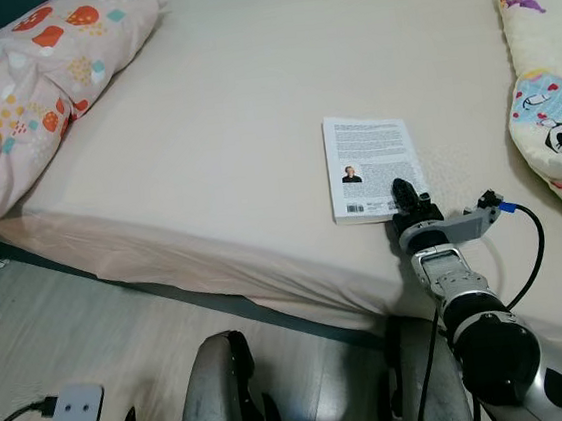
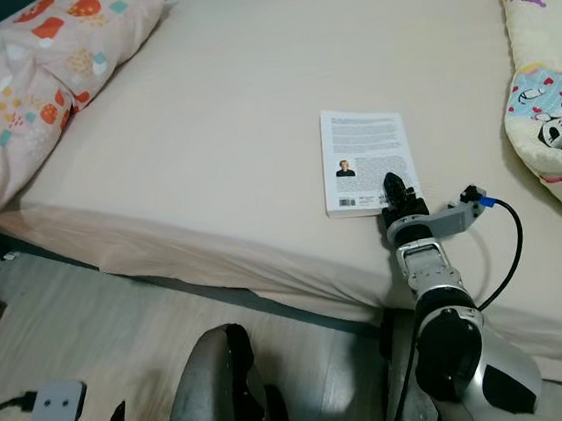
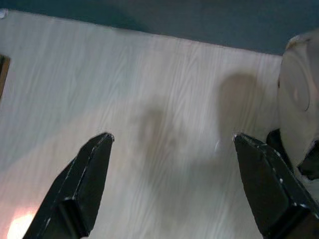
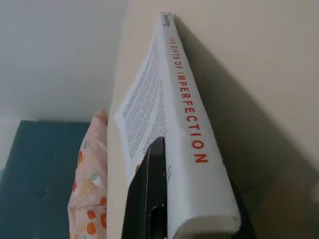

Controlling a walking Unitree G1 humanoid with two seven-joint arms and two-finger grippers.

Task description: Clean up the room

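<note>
1. One book (image 1: 370, 163) is your target: a white paperback lying back cover up on the bed (image 1: 222, 126), near the edge closest to you, well apart from the patterned pillow (image 1: 22, 87) at the head and from the cartoon-print bedding (image 1: 557, 111) on the far side.
2. Your right gripper (image 1: 407, 197) is at the book's near corner. In the right wrist view one black finger (image 4: 149, 199) lies flat on the cover beside the spine, and the other seems to sit beneath the book, so the gripper reads as closed on that corner, though the lower finger is barely visible.
3. To do this step well, keep the hold close to the spine, where the book is stiffest, and lift straight up before swinging away, so the pages do not fan open or drag on the sheet.
4. Treat a corner grip as weak: the book may well pivot, so move slowly.
5. Your left gripper (image 3: 172, 149) hangs idle over the wooden floor (image 3: 149, 89), fingers spread wide and empty.
6. Where the book should go is out of frame, but the title on the spine reads "The Gifts of Imperfection".
</note>
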